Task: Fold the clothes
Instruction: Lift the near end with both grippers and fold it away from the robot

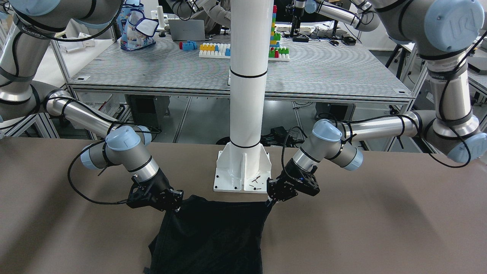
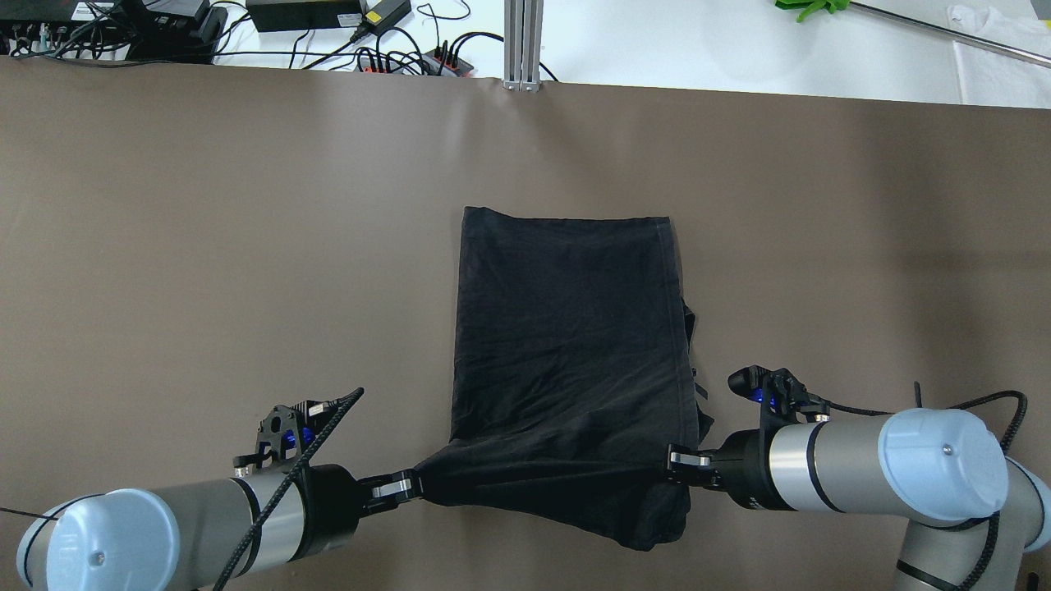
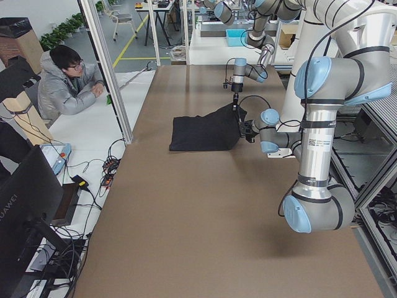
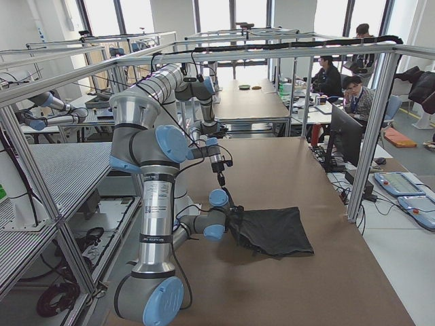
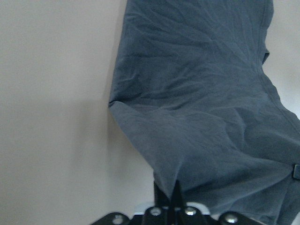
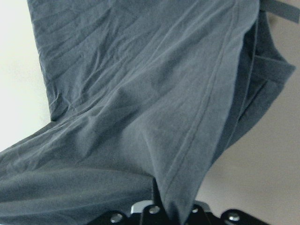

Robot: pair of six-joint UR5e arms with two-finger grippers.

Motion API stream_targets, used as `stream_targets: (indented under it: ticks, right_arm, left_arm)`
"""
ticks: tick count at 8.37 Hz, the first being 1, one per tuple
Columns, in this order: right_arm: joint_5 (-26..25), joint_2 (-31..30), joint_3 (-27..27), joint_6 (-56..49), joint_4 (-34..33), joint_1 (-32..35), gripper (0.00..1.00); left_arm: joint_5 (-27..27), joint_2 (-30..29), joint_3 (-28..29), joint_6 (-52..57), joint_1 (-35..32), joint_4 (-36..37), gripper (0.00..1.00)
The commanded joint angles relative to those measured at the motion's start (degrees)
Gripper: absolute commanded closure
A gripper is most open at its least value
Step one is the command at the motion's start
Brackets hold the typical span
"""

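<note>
The clothes (image 2: 566,345) are one black garment lying flat on the brown table, far hem straight, near edge raised and stretched between both grippers. My left gripper (image 2: 415,484) is shut on the near left corner, which shows as a pinched fold in the left wrist view (image 5: 173,197). My right gripper (image 2: 677,468) is shut on the near right corner, and the fabric (image 6: 140,108) fans out from it. In the front-facing view the clothes (image 1: 213,236) hang between the left gripper (image 1: 274,198) and the right gripper (image 1: 177,203). A loose flap droops below the stretched edge.
The white pole's base plate (image 1: 243,171) stands just behind the grippers, on the robot's side. Cables and power bricks (image 2: 328,25) lie beyond the table's far edge. A person (image 3: 68,81) sits at the far side. Bare brown table (image 2: 205,246) lies left and right of the garment.
</note>
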Motion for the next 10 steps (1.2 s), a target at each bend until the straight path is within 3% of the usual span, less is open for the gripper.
stream_targets:
  ticks: [1, 3, 5, 7, 10]
  right_arm:
    - [-0.6, 3.5, -1.0, 5.3, 0.0, 0.6, 1.00]
    - [-0.8, 6.9, -5.5, 4.3, 0.0, 4.2, 1.00]
    - [-0.9, 9.1, -8.7, 2.9, -0.1, 7.8, 1.00]
    - [-0.9, 9.8, -9.1, 2.2, -0.5, 11.2, 1.00]
    - [-1.9, 15.1, -15.1, 2.2, -0.3, 12.6, 1.00]
  left_arm:
    - [-2.1, -2.9, -0.8, 0.0, -0.9, 0.0, 1.00]
    - [-7.7, -4.1, -0.3, 0.2, -8.3, 0.2, 1.00]
    - [-9.7, -5.2, 1.9, 0.2, -13.5, 0.3, 1.00]
    - [-9.6, -11.4, 9.1, 0.1, -16.6, 0.3, 1.00]
    - [-10.0, -19.4, 20.2, 0.1, -21.9, 0.1, 1.00]
